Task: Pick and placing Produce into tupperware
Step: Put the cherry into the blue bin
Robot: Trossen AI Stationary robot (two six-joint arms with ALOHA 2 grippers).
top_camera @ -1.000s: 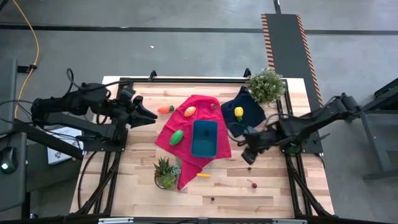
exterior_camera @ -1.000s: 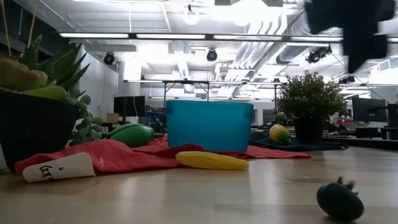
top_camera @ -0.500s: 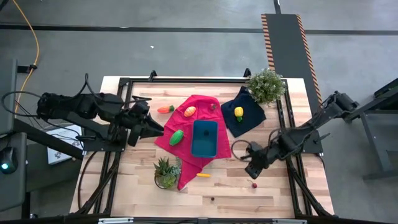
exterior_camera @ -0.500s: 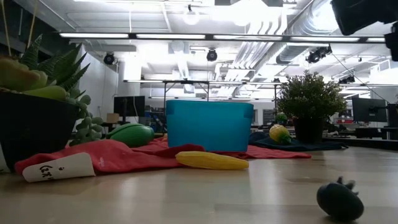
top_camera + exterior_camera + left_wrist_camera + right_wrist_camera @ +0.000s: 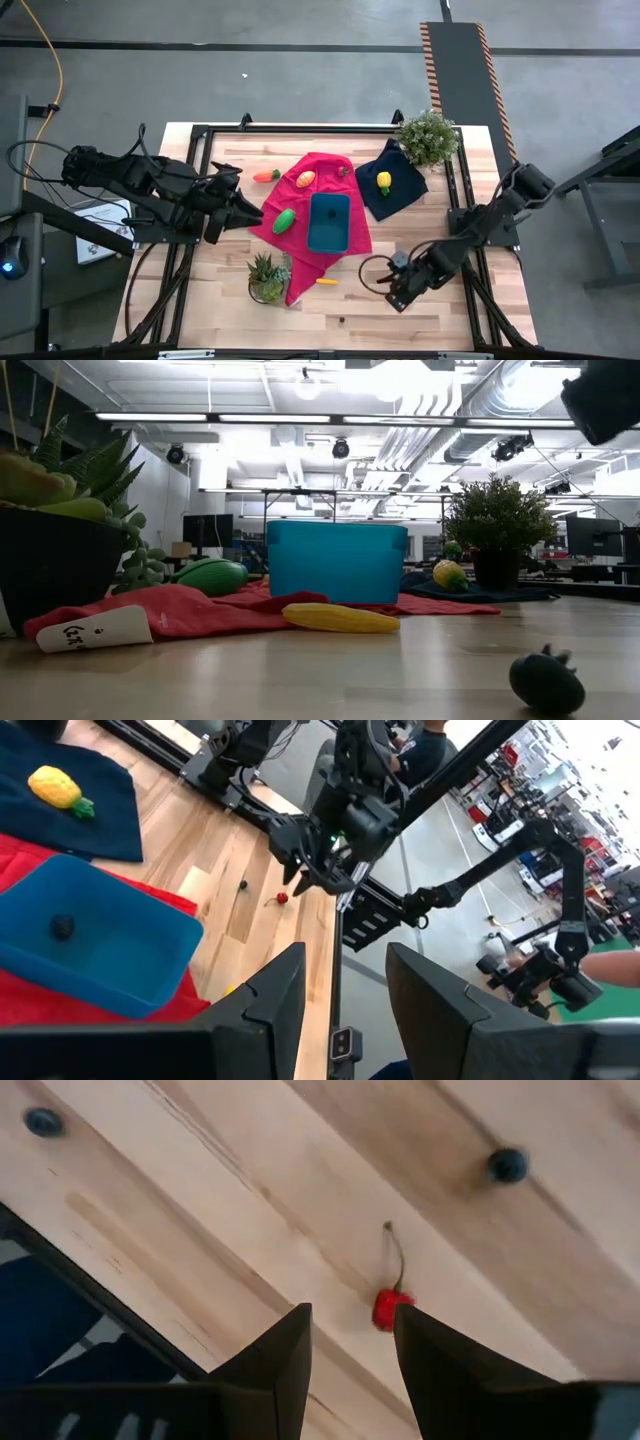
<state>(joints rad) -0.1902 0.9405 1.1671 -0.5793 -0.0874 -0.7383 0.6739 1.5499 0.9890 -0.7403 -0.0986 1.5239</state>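
From above I see my right pincer (image 5: 401, 297) low over the bare desk (image 5: 440, 320) near its front edge, right of the red cloth (image 5: 322, 170); through its wrist camera the small red cherry (image 5: 386, 1308) lies on the wood just ahead of the two fingertips (image 5: 288, 1348), level with the gap between them; the fingers stand part open and hold nothing, not touching the cherry. My left pincer (image 5: 252, 209) hangs at the left edge of the red cloth, part open and empty, just beside the green vegetable (image 5: 285, 220). The teal tupperware (image 5: 329, 222) sits on the red cloth at mid-desk; the left wrist camera shows a small dark item (image 5: 63, 926) inside it. The yellow fruit (image 5: 384, 181) rests on the navy cloth (image 5: 405, 190); the orange-red piece (image 5: 306, 179) lies on the red cloth, the carrot (image 5: 266, 175) on the wood just beside it; the corn cob (image 5: 327, 282) lies in front of the tub.
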